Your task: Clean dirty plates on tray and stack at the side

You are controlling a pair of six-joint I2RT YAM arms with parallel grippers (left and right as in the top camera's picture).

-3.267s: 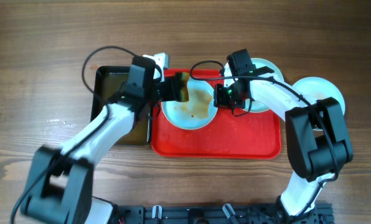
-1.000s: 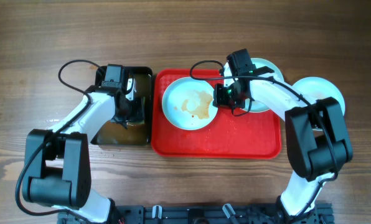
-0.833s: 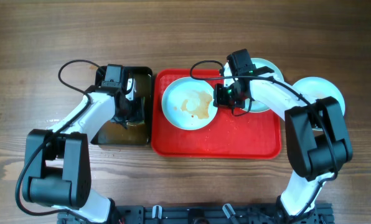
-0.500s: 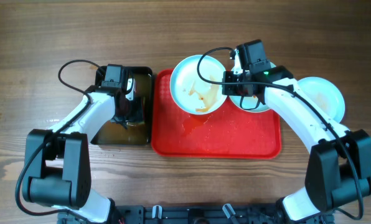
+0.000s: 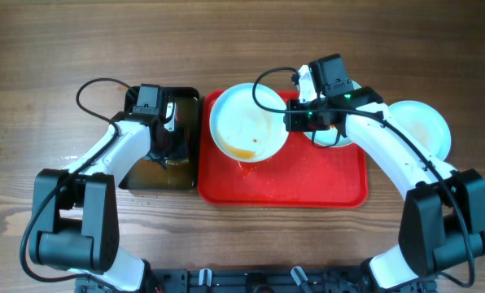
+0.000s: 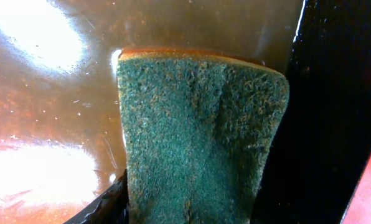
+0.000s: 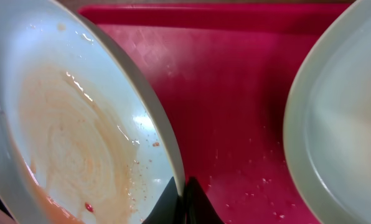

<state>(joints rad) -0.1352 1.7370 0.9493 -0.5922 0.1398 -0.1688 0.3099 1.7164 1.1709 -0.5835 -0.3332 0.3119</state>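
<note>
Plates number three here, and none looks clean. At far left the black tub point(image 5: 185, 171) of brownish water sits just beside the tray. The left gripper point(image 5: 163, 138) hangs in the tub, part open around the green sponge point(image 6: 198, 137), whose tip is dipped in the water (only a sliver of one finger shows in the wrist view, so this is judged from how the sponge stands out from it).

Next comes the red tray point(image 5: 308, 183). Over its left back corner the first plate point(image 5: 249, 118) is raised and tilted. The right gripper point(image 7: 184, 198) is pinched nearly shut on the plate's thin rim, and orange sauce has pooled at the low edge. Under the right arm a second plate point(image 5: 334, 137) lies on the tray, partly hidden. The third plate point(image 5: 426, 130) rests on the wooden table point(image 5: 63, 49) beside the tray's right end, with a faint smear in its middle.

The weak point is that rim pinch. The plate is wet and held at one spot, so it could swing or slip out and drop onto the tray. Any push from the sponge would add to that load. Tilted this far, the sauce may run over the low edge and foul the tray or table. The plate's left edge is also near the tub wall and could knock it.
</note>
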